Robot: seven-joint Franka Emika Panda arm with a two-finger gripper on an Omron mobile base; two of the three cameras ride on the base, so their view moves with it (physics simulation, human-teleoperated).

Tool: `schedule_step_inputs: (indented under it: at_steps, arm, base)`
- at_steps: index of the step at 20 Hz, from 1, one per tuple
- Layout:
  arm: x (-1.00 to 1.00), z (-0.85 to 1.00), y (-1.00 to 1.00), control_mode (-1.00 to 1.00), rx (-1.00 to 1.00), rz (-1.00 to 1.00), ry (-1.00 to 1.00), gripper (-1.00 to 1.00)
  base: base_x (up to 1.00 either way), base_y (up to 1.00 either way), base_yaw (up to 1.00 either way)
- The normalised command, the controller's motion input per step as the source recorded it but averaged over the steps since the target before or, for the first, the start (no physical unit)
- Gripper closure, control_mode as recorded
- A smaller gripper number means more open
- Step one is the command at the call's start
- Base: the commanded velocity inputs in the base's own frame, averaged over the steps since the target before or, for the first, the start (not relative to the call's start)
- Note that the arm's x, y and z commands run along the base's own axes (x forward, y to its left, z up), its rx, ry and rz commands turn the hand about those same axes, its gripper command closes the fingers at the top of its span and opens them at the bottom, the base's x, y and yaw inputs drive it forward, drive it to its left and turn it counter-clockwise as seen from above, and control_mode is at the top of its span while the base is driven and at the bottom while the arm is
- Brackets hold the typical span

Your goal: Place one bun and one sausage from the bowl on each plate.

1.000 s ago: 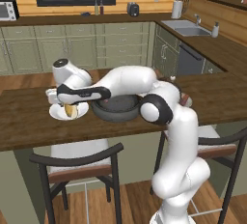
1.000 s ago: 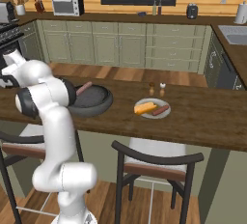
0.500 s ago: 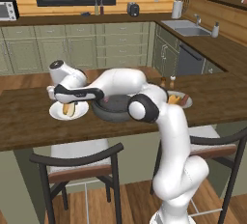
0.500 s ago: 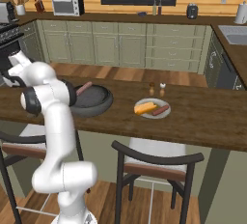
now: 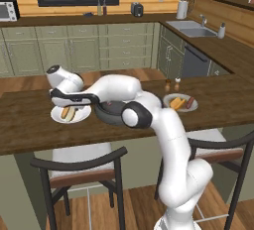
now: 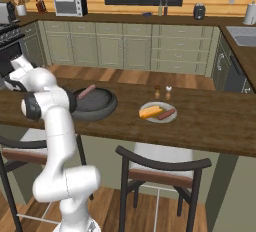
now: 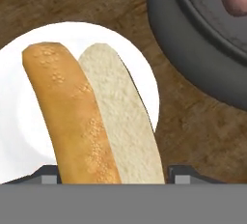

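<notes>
Held split above white plate (image 7: pixel 144 80), golden speckled bun (image 7: pixel 72 117), pale inside

No text, label, brand, number or sign can be read in these pictures. The microwave (image 6: pixel 70 6) on the far counter has a plain front with no readable marks, and its control panel is too small to tell. The bun (image 7: pixel 72 117) shows only small seeds or specks on its crust, no print. The white plate (image 7: pixel 19 121) under it is plain.
</notes>
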Motion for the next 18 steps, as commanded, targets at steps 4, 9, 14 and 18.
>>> schedule_step_inputs:
  at_steps: [4,9,14,18]
  arm:
    - [0.59,-0.27,0.0,-1.0,0.04,-0.2,0.0,1.0]
    - [0.22,-0.1,-0.01,-1.0,0.06,-0.18,0.0,-1.0]
    - [0.03,-0.02,-0.06,-1.0,0.07,-0.15,0.0,-1.0]
    - [-0.11,-0.03,-0.36,-1.0,0.05,-0.12,-0.01,-1.0]
  base:
    - [0.0,0.0,0.0]
    - [0.0,0.0,0.0]
    - [0.0,0.0,0.0]
    - [0.0,0.0,0.0]
